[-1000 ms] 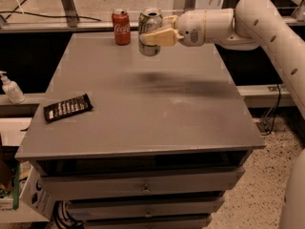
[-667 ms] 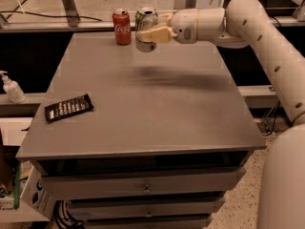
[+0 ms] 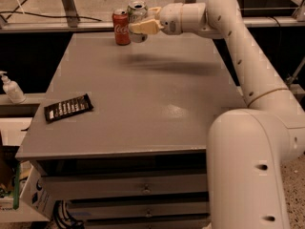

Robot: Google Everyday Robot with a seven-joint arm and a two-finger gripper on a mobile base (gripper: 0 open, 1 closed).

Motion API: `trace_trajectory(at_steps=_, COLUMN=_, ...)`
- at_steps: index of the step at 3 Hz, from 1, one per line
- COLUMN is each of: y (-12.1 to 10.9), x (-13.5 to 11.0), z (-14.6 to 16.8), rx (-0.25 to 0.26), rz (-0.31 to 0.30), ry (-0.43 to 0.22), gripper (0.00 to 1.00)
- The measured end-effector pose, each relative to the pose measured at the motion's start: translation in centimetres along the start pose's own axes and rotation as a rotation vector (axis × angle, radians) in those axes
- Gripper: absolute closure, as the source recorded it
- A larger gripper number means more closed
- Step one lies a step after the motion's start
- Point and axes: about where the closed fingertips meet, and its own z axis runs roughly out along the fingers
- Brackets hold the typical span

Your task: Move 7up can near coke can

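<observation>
Two soda cans: one 7up can (image 3: 137, 9), one coke can (image 3: 121, 27). One dark snack packet (image 3: 68, 108), one pump bottle (image 3: 10, 87), one grey table (image 3: 157, 109). One gripper (image 3: 142, 22) — at the table's far edge, clamped on the 7up can.

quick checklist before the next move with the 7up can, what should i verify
1. Claw grip on the 7up can: closed around it, ok.
2. 7up can upright: ok.
3. Near the coke can: right beside it, at the far edge of the table, ok.
4. Gap between the two cans: cannot tell.
5. 7up can's base resting on the table: no, it is held above it.
6. Black packet out of the way: ok, it lies near the front left corner.
</observation>
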Motion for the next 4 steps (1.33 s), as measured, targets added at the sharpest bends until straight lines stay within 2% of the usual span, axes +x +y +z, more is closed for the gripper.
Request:
trace_trajectory(at_steps=1, y=-2.1, x=0.7, z=1.4, rx=0.034, rz=-0.026, ry=0.030, gripper=1.00)
trace_trajectory(at_steps=2, y=-4.5, x=1.2, z=1.8, rx=0.109, rz=-0.061, ry=0.073, gripper=1.00)
trace_trajectory(at_steps=3, y=-6.1, x=1.6, z=2.5, rx=0.172, rz=-0.084, ry=0.109, gripper=1.00)
trace_trajectory(at_steps=4, y=-7.1, x=2.7, z=2.6, rx=0.212, rz=-0.097, ry=0.151, gripper=1.00)
